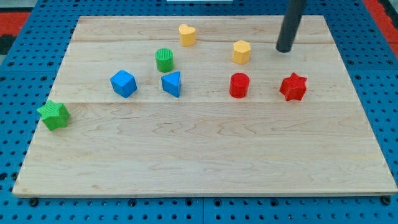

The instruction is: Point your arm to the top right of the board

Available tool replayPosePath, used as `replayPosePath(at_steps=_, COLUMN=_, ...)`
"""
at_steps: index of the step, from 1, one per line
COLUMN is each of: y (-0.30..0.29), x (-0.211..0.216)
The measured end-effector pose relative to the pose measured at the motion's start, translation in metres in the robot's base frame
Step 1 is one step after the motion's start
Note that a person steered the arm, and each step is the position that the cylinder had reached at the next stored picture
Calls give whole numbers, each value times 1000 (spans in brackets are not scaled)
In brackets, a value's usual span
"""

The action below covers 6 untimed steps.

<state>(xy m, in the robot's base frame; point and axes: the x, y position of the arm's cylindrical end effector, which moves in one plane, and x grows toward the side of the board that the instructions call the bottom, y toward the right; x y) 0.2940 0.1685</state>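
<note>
**Rod closing on the far-right corner**

Jaws? None on this rig, so nothing is spread, pressed together or pinching; the arm ends in a plain dark rod, and my tip (285, 50) is what does the work. Right now it sits on the wooden surface (205, 155) toward the view's top right, touching no block.

Nearest neighbour is the yellow hexagonal block (242, 51), just off to the tip's left, with a gap between them. Below the tip, toward the view's bottom, sits the red star block (293, 86), also apart. Further left along that row: the red cylinder (239, 84), the blue triangular block (171, 83), the blue cube (123, 83). Up top, the yellow heart-shaped block (187, 35) and the green cylinder (164, 60); the green star block (54, 115) is out by the left edge.

And the target? The board's top right corner (323, 18) lies up and to the right of the tip, with bare wood between them. I judge the task is nearly done: a short slide, no block in the way.
</note>
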Motion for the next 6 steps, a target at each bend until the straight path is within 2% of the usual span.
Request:
replayPosePath(at_steps=2, y=0, x=-48)
replayPosePath(at_steps=4, y=51, x=-50)
replayPosePath(at_steps=6, y=72, x=-50)
